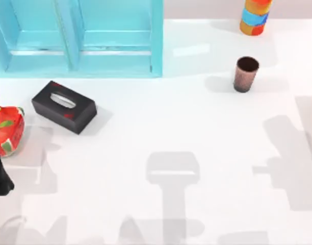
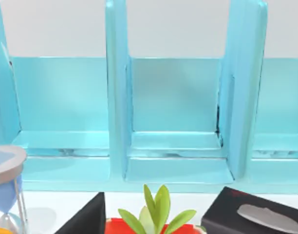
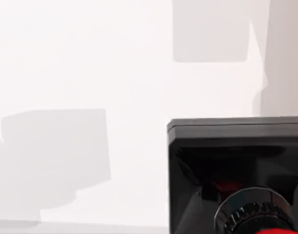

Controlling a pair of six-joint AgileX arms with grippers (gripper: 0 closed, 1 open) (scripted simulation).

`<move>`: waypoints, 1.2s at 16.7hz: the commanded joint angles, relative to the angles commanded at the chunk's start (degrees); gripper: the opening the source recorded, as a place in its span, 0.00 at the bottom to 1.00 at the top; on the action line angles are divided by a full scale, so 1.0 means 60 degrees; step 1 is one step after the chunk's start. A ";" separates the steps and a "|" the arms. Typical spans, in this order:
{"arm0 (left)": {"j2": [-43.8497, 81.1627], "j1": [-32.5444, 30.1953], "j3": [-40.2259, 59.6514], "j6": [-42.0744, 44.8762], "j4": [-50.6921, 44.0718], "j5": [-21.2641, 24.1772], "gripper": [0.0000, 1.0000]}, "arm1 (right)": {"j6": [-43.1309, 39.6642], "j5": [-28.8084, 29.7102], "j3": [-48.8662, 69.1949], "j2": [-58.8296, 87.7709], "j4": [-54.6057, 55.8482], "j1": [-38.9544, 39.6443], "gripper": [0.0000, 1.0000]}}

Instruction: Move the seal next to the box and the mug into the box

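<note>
A white bench [image 1: 146,132] is seen from above. A turquoise open-fronted box [image 1: 79,38] with upright dividers stands at the far left of the bench. The mug [image 1: 245,74], small, dark and speckled, stands upright on the right side, well apart from the box. An orange-and-blue striped cylinder [image 1: 255,16] stands beyond it at the far edge.

The seal [image 3: 236,175] is seen close up in the right wrist view: a black square block with a ribbed collar and a glossy red knob low in the picture, with white bench behind it. Whether the right end effector is closed on it or merely hanging over it cannot be told, as no fingers are seen. In the top view a small dark part at the right edge is judged to belong to the right arm.

The left arm is parked at the left edge, beside a red pot with a green plant [image 1: 8,130] and a black tissue box [image 1: 64,107]; its end effector state cannot be told either.

Risks are judged as follows. The seal could be tipped if it is gripped off-centre by the rounded knob. The tissue box could be mistaken for the seal. The mug could be knocked against a divider while being carried into the box.
</note>
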 joint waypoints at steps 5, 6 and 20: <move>0.0000 0.0000 0.0000 0.0000 0.0000 0.0000 1.00 | -0.0160 -0.0022 -0.0172 -0.0147 -0.0003 -0.0143 0.00; 0.0000 0.0000 0.0000 0.0000 0.0000 0.0000 1.00 | -0.0165 -0.0018 -0.0203 -0.0150 0.0029 -0.0137 0.00; 0.0000 0.0000 0.0000 0.0000 0.0000 0.0000 1.00 | -0.0081 -0.0027 -0.2483 0.0087 0.2550 -0.0080 0.08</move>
